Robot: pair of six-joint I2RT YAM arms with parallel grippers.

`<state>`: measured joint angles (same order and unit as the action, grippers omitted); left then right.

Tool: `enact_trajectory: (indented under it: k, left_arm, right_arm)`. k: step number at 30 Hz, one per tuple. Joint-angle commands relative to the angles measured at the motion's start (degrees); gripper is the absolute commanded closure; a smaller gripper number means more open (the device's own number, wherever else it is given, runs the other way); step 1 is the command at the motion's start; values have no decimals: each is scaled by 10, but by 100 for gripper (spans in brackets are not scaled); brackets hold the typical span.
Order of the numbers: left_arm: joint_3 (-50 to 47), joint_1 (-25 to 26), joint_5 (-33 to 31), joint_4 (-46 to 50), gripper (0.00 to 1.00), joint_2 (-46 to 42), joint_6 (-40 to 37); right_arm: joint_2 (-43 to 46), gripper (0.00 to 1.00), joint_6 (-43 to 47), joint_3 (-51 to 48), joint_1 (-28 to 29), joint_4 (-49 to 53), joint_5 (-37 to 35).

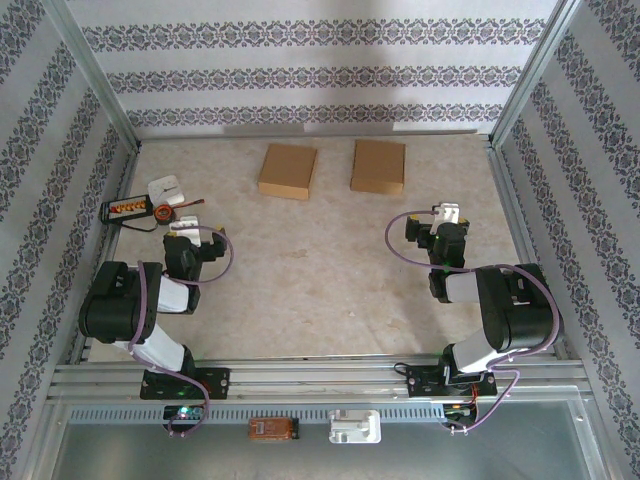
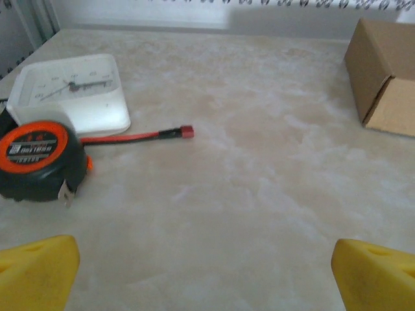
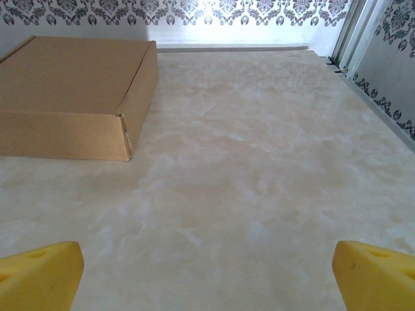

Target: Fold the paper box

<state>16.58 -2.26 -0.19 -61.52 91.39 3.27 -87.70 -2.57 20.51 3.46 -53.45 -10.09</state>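
Observation:
Two brown paper boxes lie closed and flat at the back of the table: one (image 1: 288,171) left of centre, the other (image 1: 379,166) to its right. The right box (image 3: 71,97) fills the upper left of the right wrist view; a corner of the left box (image 2: 384,78) shows in the left wrist view. My left gripper (image 1: 183,232) moves low over the table's left, well short of the boxes, open, its yellow fingertips (image 2: 35,275) wide apart over bare table. My right gripper (image 1: 449,215) sits at the right, also open with nothing between its yellow fingertips (image 3: 39,275).
Near the left wall lie a white square clock (image 2: 70,92), an orange-and-black tape measure (image 2: 39,162), a red-tipped cable (image 2: 139,135) and a small black device (image 1: 128,208). Metal frame posts and patterned walls close in the table (image 1: 330,290) on three sides.

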Motion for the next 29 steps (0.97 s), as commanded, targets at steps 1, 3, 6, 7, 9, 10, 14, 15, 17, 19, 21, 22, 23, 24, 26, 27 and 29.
enact_trajectory:
  k: [1, 3, 6, 7, 9, 10, 14, 15, 17, 19, 21, 22, 23, 24, 26, 27, 29]
  left_arm:
    - [50, -1, 53, 62, 1, -2, -16]
    - [60, 5, 67, 80, 1, -3, -32]
    - [60, 6, 67, 80, 1, -3, -31]
    - [58, 6, 68, 75, 1, -1, -31]
    - [59, 6, 67, 78, 1, -2, -31]
    - [59, 6, 67, 76, 1, -2, -32]
    - [57, 6, 67, 75, 1, -1, -31]
    - [57, 6, 67, 75, 1, -1, -32]
    - [57, 6, 67, 75, 1, -1, -31]
    - [57, 6, 67, 75, 1, -1, -32]
    - [57, 6, 67, 75, 1, -1, -31]
    - [57, 6, 67, 75, 1, -2, -32]
    - [57, 6, 67, 75, 1, -1, -31]
    - [57, 6, 67, 75, 1, -1, -31]
    - [57, 6, 67, 75, 1, -1, -32]
    - [57, 6, 67, 75, 1, -2, -32]
    - [57, 6, 67, 75, 1, -1, -32]
  right_arm:
    - [3, 2, 2, 3, -8, -18, 3]
    - [3, 2, 0, 4, -11, -17, 9]
    - [3, 2, 1, 4, -11, -17, 9]
    - [3, 2, 0, 4, -11, -17, 9]
    - [3, 2, 1, 4, -11, -17, 9]
    - [3, 2, 0, 4, -11, -16, 9]
    - [3, 2, 0, 4, -11, -17, 9]
    - [3, 2, 0, 4, -11, -17, 9]
    - [3, 2, 1, 4, -11, -17, 9]
    - [3, 2, 0, 4, -11, -16, 10]
    - [2, 2, 0, 6, -13, -14, 13]
    - [2, 2, 0, 6, -12, -13, 13]
    - [1, 2, -1, 7, -13, -13, 14]
    - [1, 2, -1, 7, -13, -12, 14]
    - [2, 2, -1, 7, -14, -12, 14]
    - [2, 2, -1, 7, -14, -13, 15]
    - [2, 2, 0, 6, -13, -13, 16]
